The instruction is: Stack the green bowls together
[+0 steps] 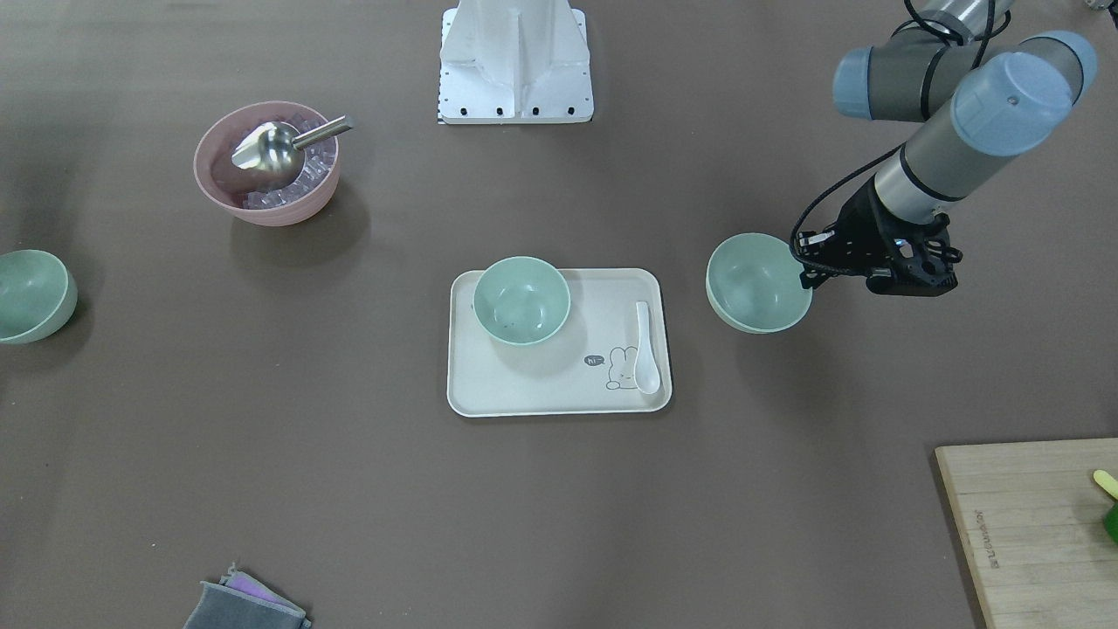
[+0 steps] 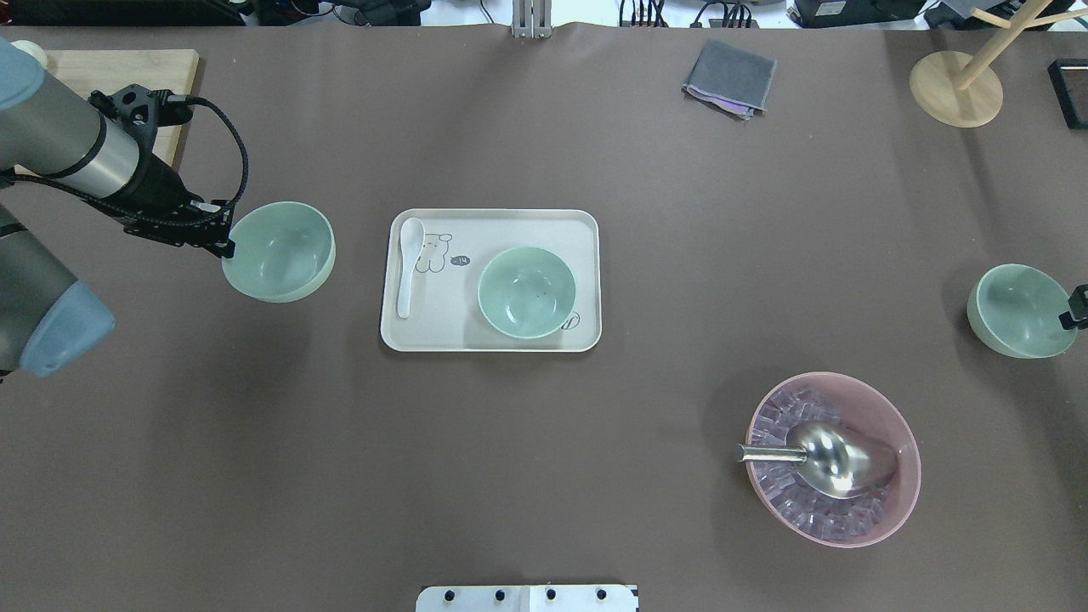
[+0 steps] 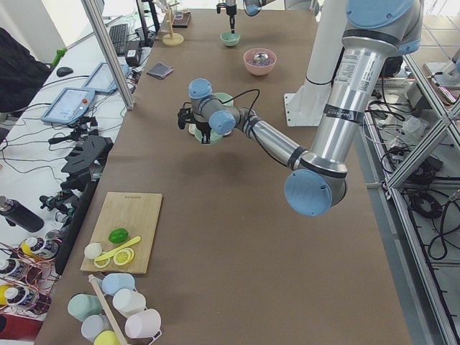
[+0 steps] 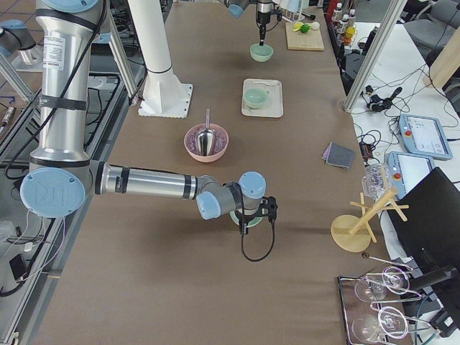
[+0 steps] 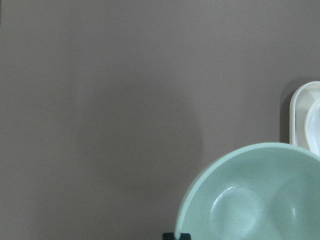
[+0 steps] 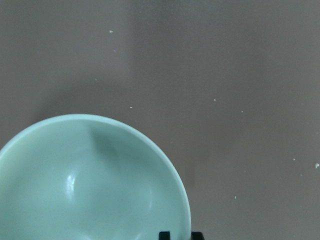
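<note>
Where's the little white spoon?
In the overhead view, the white spoon lies on the cream tray, along its left edge, beside the bunny drawing and left of the green bowl sitting there.

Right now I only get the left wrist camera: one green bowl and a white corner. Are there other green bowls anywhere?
Observer: Yes. That white corner is a cream tray, and a second bowl sits on it.
Operator: Any more?
Observer: A third bowl is at the table's opposite end, with the right pincer closing on its rim.
Operator: Anything else nearby?
Observer: A pink bowl of ice holding a metal scoop.
</note>
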Action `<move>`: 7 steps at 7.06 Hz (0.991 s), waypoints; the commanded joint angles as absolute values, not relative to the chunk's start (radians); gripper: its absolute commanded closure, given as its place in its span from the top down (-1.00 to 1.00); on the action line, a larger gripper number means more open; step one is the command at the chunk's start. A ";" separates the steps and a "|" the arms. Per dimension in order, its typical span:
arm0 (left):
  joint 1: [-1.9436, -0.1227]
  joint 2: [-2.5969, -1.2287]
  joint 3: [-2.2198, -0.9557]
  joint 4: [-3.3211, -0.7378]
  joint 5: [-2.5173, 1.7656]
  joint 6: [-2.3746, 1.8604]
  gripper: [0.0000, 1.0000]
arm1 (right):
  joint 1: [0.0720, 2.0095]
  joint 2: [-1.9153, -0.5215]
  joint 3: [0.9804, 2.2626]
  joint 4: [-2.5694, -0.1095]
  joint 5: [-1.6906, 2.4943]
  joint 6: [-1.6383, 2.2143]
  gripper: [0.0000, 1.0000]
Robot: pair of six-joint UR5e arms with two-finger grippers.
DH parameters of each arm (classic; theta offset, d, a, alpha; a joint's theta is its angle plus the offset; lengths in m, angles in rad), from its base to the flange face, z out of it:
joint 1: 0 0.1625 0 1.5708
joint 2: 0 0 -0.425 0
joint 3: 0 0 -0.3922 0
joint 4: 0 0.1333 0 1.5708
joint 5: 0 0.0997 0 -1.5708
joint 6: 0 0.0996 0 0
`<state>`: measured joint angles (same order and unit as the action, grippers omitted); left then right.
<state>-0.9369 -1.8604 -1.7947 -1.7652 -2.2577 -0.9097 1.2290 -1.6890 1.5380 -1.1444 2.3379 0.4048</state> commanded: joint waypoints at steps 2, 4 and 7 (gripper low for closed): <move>-0.937 -1.864 -1.796 -1.763 -2.258 -0.910 -1.00 | 1.230 -1.695 1.548 -1.144 2.338 0.403 -1.00; -0.937 -1.865 -1.796 -1.761 -2.258 -0.910 -1.00 | 1.247 -1.706 1.581 -1.153 2.354 0.408 -1.00; -0.934 -1.992 -1.798 -1.605 -2.250 -0.922 -1.00 | 1.341 -1.698 1.673 -1.245 2.453 0.408 -1.00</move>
<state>-0.9359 -1.9180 -1.7973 -1.6953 -2.2556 -0.9132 1.3112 -1.6981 1.6327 -1.2123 2.4261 0.4083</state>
